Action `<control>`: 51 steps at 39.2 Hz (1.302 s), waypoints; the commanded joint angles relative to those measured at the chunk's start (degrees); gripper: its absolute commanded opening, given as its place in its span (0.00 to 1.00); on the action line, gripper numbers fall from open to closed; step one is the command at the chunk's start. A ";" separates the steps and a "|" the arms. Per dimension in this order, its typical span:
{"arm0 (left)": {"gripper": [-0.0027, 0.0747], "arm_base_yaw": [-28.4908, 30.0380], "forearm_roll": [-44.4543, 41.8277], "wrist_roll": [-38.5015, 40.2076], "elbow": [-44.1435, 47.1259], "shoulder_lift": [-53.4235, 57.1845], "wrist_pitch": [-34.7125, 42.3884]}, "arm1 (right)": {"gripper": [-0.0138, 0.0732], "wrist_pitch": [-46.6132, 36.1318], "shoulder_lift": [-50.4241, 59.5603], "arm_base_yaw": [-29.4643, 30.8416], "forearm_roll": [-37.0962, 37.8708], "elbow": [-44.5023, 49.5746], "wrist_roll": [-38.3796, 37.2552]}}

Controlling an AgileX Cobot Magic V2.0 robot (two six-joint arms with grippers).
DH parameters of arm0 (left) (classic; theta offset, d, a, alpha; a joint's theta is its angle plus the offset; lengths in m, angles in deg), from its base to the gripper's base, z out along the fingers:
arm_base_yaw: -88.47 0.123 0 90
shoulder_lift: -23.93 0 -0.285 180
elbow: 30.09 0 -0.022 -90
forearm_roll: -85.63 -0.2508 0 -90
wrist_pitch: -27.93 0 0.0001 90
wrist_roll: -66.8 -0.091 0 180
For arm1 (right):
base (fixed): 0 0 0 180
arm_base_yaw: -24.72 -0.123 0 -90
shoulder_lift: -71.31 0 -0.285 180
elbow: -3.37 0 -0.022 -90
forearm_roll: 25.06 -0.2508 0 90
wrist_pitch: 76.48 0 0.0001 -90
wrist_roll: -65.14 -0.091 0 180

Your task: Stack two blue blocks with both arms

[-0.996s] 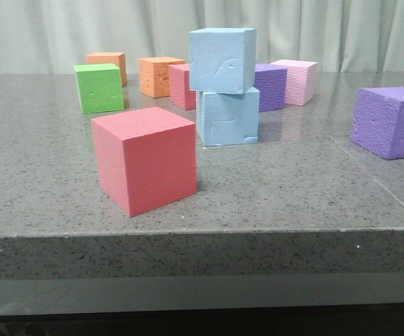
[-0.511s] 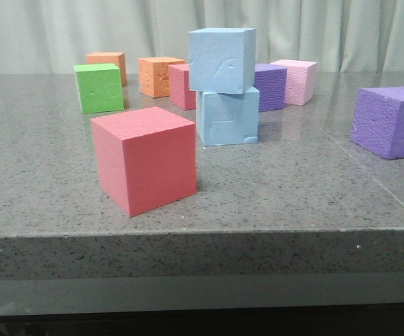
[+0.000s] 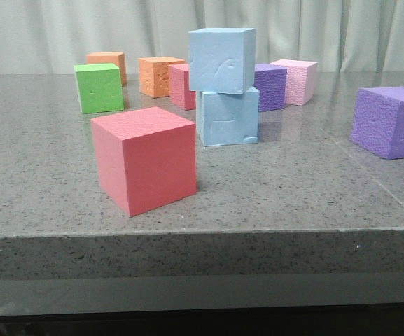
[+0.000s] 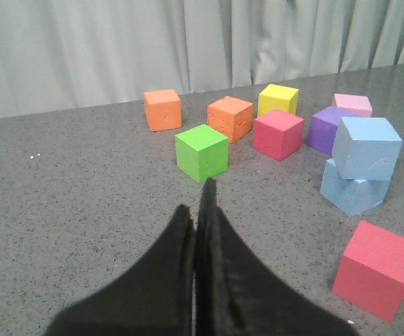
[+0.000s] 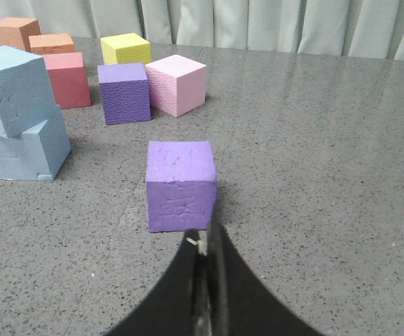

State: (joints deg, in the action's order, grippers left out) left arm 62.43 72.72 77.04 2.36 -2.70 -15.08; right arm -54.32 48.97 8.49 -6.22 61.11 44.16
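2 blue blocks stacked on a grey speckled tabletop [image 3: 40, 203], pale curtain [image 3: 47, 31] behind.

Left to right: green cube [image 3: 99, 87], large red cube [image 3: 145, 159] in front, then the upper blue block [image 3: 221, 59] sitting slightly askew on the lower blue block [image 3: 227, 117] mid-table, purple cube [image 3: 391, 122] at right. Left gripper [image 4: 203, 210] and right gripper [image 5: 206, 245] have jaws pressed together, holding nothing. Nothing has shifted since the earlier frames.
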 commanded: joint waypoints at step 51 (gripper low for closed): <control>0.01 19.17 10.51 -0.39 20.59 10.51 23.03 | 0.08 -4.68 -0.36 0.33 1.46 -1.41 0.44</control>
State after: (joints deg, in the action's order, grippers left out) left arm 79.18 81.57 76.84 22.17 6.54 2.44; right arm -54.36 48.97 8.49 -6.22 61.11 44.16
